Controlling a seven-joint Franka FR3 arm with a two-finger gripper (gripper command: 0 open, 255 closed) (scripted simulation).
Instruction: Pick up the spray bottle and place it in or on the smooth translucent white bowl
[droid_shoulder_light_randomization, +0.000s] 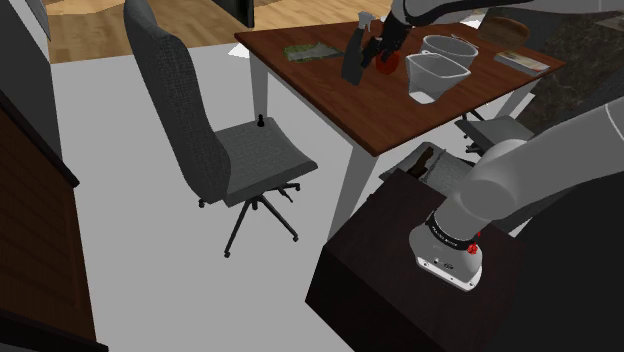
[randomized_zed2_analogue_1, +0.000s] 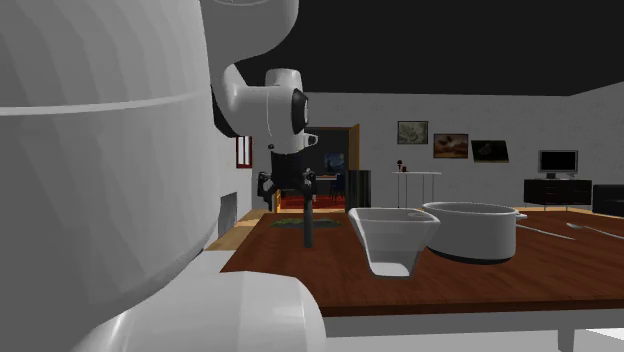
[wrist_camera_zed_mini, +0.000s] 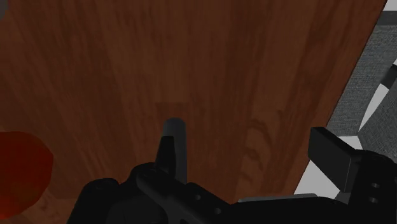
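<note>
Brown wooden table (droid_shoulder_light_randomization: 330, 100) holds everything. The dark spray bottle (droid_shoulder_light_randomization: 353, 58) stands upright on it, near the white bowl (droid_shoulder_light_randomization: 445, 72). The black gripper (wrist_camera_zed_mini: 249, 135) hangs just beside the bottle with its fingers wide apart, holding nothing — ready, I think, to fit around it.

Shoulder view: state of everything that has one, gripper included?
spray bottle: upright on the table, not gripped.
gripper: open, holding nothing.
squarish white bowl: upright, empty.
round white pot: upright, looks empty.
office chair: upright, pulled away from the table.
</note>
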